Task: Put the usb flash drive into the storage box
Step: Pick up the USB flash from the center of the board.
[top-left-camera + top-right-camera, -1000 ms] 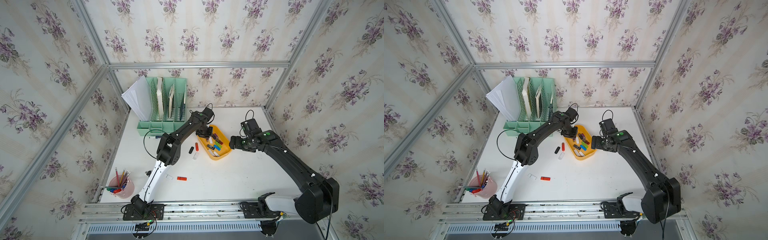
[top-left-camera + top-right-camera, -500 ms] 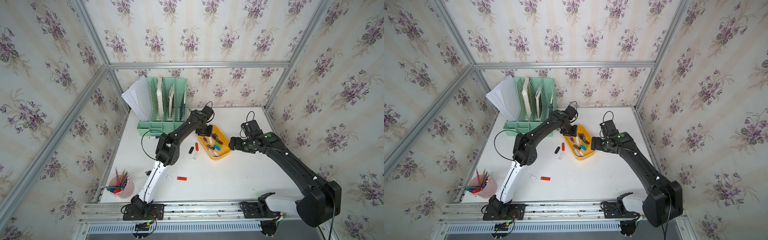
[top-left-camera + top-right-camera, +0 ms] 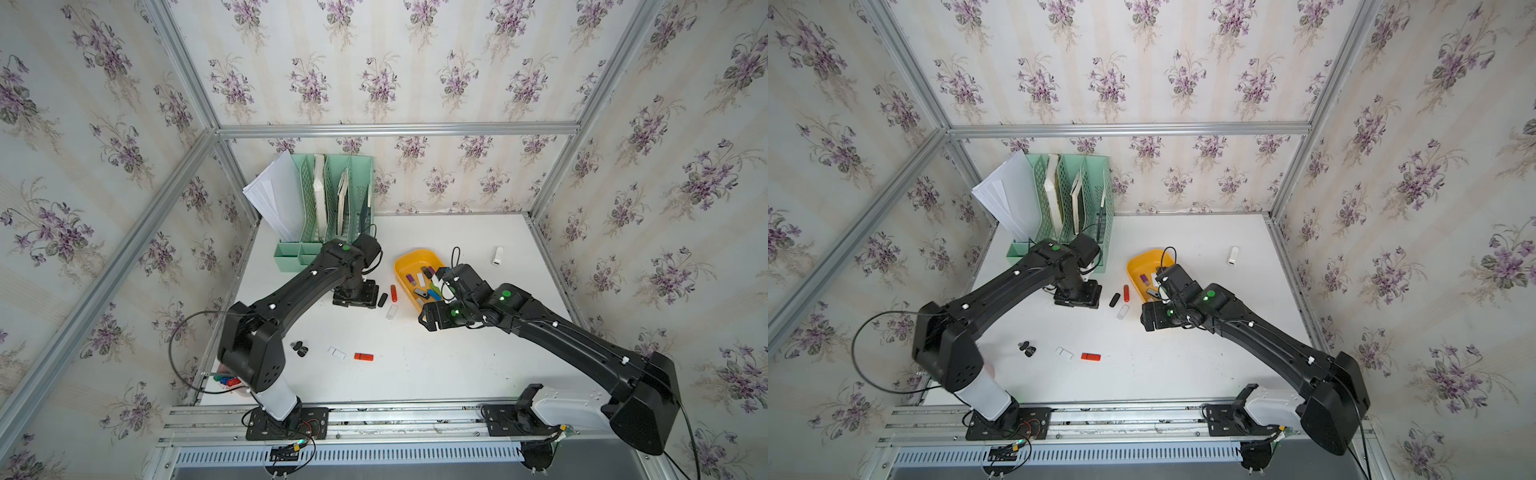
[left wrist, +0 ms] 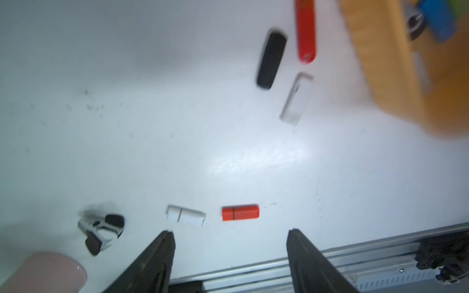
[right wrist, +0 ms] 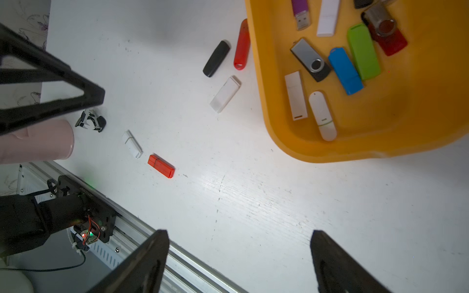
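I'm looking down into a booth of floral purple wallpaper (image 3: 374, 62) framed in aluminium bars (image 3: 395, 129), with a white desk (image 3: 436, 374) on its floor, scuffed and glossy under the light. The yellow-orange storage box (image 3: 409, 262) sits mid-desk and holds a cluster of usb flash drives (image 5: 345, 71): purple, white, green, blue, red and a silver swivel one. Just outside its left wall lie a black flash drive (image 3: 382, 299), a slim red flash drive (image 3: 393, 293) and a pale white flash drive (image 3: 391, 311), close together. Nearer the front rail (image 3: 374, 415) are a white capped drive (image 3: 336, 353), a red capped drive (image 3: 363, 356) and a staple remover (image 3: 300, 348), and a lone white drive (image 3: 497, 255) lies far right. A mint-green file organizer (image 3: 328, 208) stands at the back left. My left gripper (image 4: 229, 232) hangs released and empty above the desk beside the black drive. The right gripper (image 5: 238, 233) is spread wide, empty, by the box's front end.
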Robot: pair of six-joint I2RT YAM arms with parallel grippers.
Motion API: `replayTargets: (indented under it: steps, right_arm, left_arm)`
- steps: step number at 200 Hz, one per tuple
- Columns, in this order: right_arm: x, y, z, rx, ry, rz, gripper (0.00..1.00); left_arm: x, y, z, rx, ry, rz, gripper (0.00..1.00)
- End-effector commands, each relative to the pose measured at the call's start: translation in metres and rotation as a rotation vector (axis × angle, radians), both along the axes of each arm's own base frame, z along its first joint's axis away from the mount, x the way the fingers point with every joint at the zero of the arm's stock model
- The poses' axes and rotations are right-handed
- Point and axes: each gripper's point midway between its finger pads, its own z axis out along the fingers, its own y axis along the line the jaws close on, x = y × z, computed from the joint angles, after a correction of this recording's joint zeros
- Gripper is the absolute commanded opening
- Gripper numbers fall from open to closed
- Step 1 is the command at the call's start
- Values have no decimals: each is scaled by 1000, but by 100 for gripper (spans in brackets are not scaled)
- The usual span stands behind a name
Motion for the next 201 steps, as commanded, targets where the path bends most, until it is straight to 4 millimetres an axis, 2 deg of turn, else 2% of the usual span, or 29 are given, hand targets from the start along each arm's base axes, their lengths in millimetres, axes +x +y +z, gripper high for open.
replayTargets:
  steps: [1, 11, 30, 68, 132, 164, 201]
  right_arm:
    - [-15, 27, -3, 19, -4, 109, 92]
    - [-23, 37, -9, 10, -10, 160, 92]
    - [-33, 53, -23, 5, -33, 255, 91]
    - [-40, 84, -59, -66, -93, 435, 90]
    - [-39, 144, -85, -110, -152, 605, 77]
    - [-41, 159, -103, -129, -131, 625, 71]
    - [-47, 170, -113, -166, -137, 643, 67]
  left_arm:
    - [-32, 27, -14, 44, 22, 77, 79]
    - [-47, 37, -23, 58, 47, 99, 81]
    - [-69, 52, -28, 60, 42, 140, 84]
    - [-91, 68, -29, 55, 51, 217, 89]
    - [-104, 92, -5, 30, 28, 314, 95]
    - [-106, 103, 9, 8, 7, 354, 96]
    - [-107, 111, 22, -22, -9, 383, 96]
